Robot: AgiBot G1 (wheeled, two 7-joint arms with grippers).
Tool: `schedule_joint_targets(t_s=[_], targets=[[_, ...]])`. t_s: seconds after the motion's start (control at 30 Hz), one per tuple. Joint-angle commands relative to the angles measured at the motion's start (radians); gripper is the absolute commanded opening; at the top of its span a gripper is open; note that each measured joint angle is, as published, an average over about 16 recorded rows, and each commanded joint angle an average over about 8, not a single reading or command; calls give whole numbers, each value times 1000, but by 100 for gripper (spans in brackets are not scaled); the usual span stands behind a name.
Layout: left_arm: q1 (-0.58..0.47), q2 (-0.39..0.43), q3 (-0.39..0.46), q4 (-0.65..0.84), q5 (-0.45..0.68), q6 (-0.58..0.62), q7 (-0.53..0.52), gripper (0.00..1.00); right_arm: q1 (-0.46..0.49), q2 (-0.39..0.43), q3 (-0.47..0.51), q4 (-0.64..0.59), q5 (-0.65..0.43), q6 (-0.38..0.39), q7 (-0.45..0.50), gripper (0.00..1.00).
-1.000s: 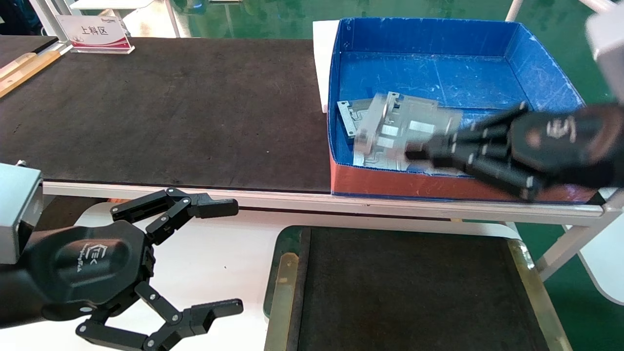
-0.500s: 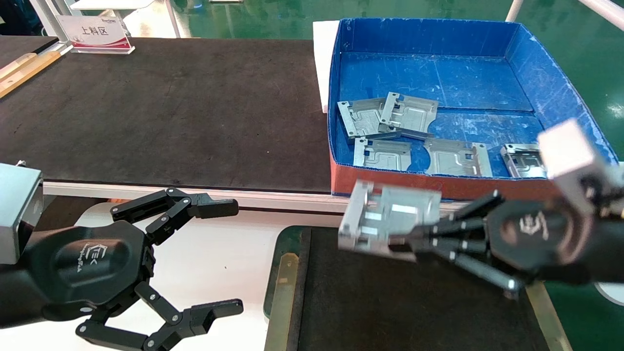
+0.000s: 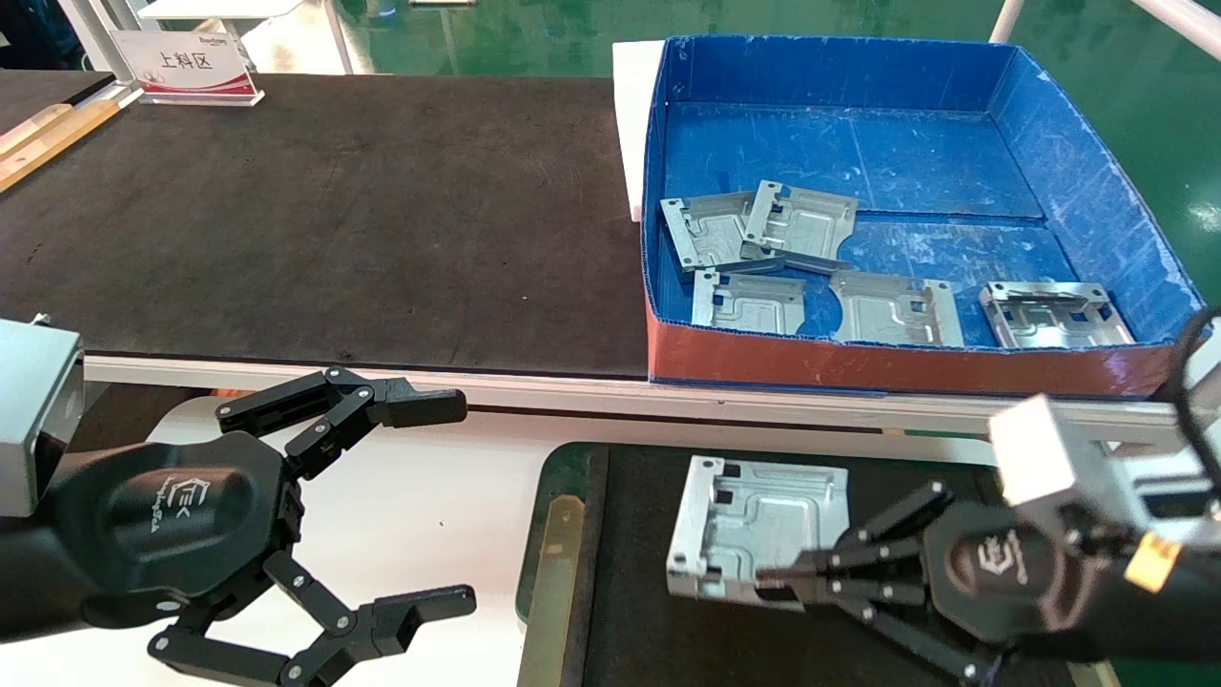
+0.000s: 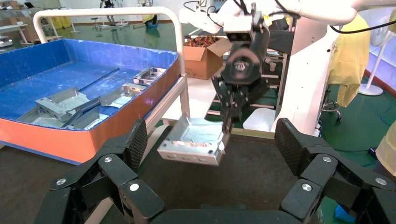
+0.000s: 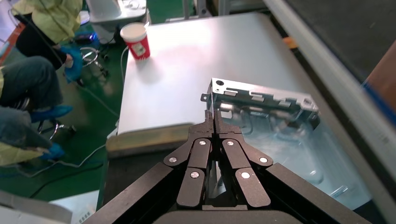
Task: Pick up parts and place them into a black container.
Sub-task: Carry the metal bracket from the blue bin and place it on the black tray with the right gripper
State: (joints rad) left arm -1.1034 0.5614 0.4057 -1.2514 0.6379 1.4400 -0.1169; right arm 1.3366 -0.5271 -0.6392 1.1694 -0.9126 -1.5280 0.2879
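Observation:
My right gripper is shut on the edge of a silver stamped metal part and holds it just above the black container, a shallow tray with a matte black floor, brass rails and a green rim. The held part also shows in the right wrist view and in the left wrist view. Several more parts lie in the blue box. My left gripper is open and empty at the near left, above the white surface beside the tray.
The blue box with a red front stands on the long black mat-topped table behind the tray. A white sign stands at the far left of that table. A paper cup stands on a white table.
My right gripper has carried the part out of the blue box, toward me and down, to just above the black tray. The left arm has not moved.

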Motion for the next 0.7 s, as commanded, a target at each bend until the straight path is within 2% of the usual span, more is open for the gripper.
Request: schedule_joint_targets(t_s=[0.03, 0.33, 0.7], targets=[[0, 0, 0, 0, 0, 0, 0, 100, -15, -5, -7, -15, -7, -8, -28, 0], [0, 0, 0, 0, 0, 0, 0, 100, -13, -82, -55, -154, -77, -36, -152, 0], [0, 0, 0, 0, 0, 0, 0, 100, 32, -249, -142, -384, -184, -30, -351, 0]])
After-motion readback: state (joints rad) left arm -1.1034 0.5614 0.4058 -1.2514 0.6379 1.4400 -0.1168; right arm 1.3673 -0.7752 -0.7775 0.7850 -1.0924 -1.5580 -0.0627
